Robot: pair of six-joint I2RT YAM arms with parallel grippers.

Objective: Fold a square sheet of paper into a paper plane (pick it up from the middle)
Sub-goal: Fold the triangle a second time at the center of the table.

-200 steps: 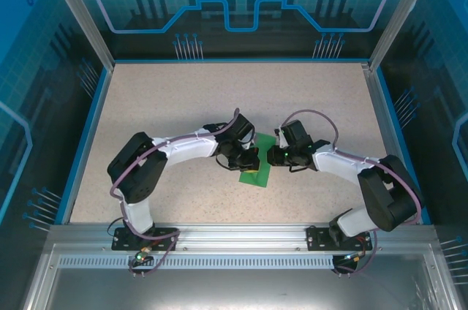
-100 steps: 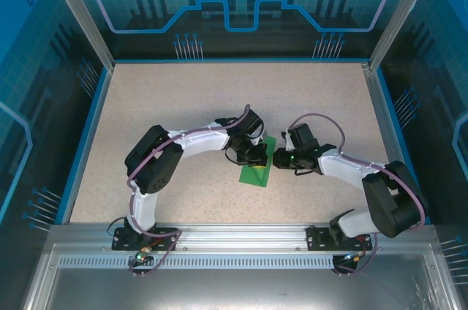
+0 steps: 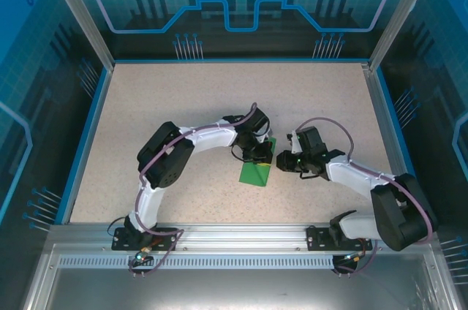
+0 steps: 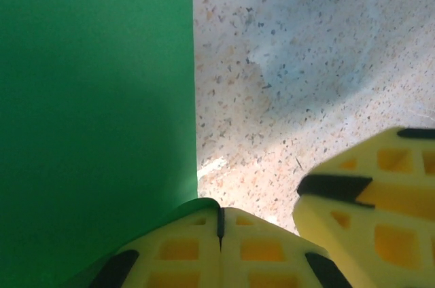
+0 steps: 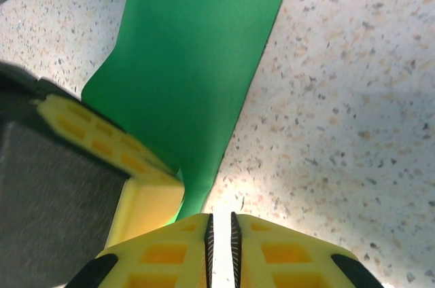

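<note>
The paper (image 3: 256, 173) lies near the middle of the table (image 3: 183, 98), a narrow green strip running aslant, its near end toward the arm bases and its far end under the left gripper; both arms reach inward, the left over it and the right just to the right of it.

The left gripper (image 3: 257, 155) sits on the strip's far part. In the left wrist view its yellow fingers (image 4: 183, 247) are pressed together with only a dark seam between them. The paper's straight edge runs down to their tips, and green curls along the outer side of the left finger. Whether the paper is pinched in that seam I cannot tell. A yellow finger of the other gripper (image 4: 380, 206) stands just beside, over bare table.

The right gripper (image 3: 281, 163) is just off the strip's right edge, a little apart from the left one. In the right wrist view its fingers (image 5: 163, 250) stand a narrow slit apart, with bright light showing through the slit and nothing seen in it. The paper tapers down to the tip of the left finger of the pair, touching or nearly so. Whether it is gripped I cannot tell.
</note>
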